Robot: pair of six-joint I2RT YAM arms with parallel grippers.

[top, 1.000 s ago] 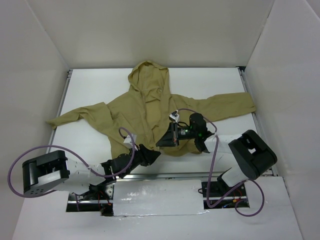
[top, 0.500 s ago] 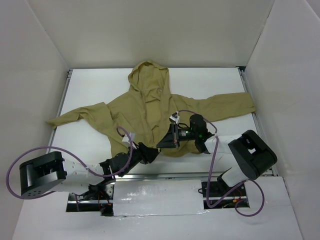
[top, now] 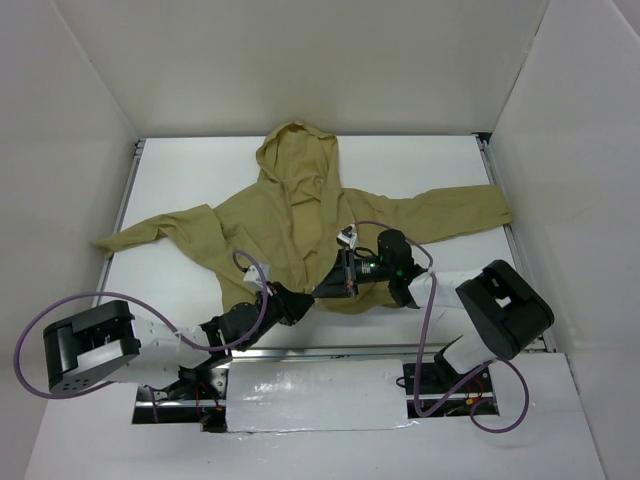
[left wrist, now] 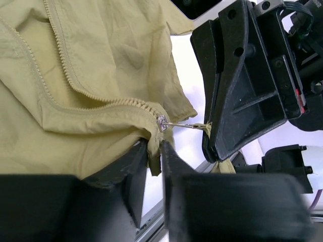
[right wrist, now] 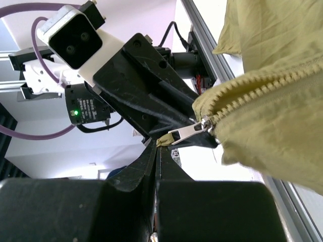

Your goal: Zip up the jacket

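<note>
The khaki jacket (top: 290,215) lies spread on the white table, hood at the far side and sleeves out to both sides. Its zipper (left wrist: 65,75) is open along most of its length. The slider (left wrist: 161,122) sits at the bottom hem. My left gripper (left wrist: 155,147) is closing on the hem just beneath the slider; it also shows in the top view (top: 298,300). My right gripper (right wrist: 157,148) is shut on the cloth tab of the metal zipper pull (right wrist: 185,132), right beside the left gripper. It shows in the top view (top: 328,286) at the jacket's near edge.
White walls enclose the table on three sides. A metal rail (top: 330,350) runs along the near edge by the arm bases. The right arm's purple cable (top: 425,300) loops over the jacket's right hem. The left wrist camera housing (right wrist: 75,33) hangs close to my right fingers.
Both grippers have shifted slightly at the jacket's hem, the right one a little toward the near edge. The right one stays shut and the left one is closing; the jacket has hardly moved.
</note>
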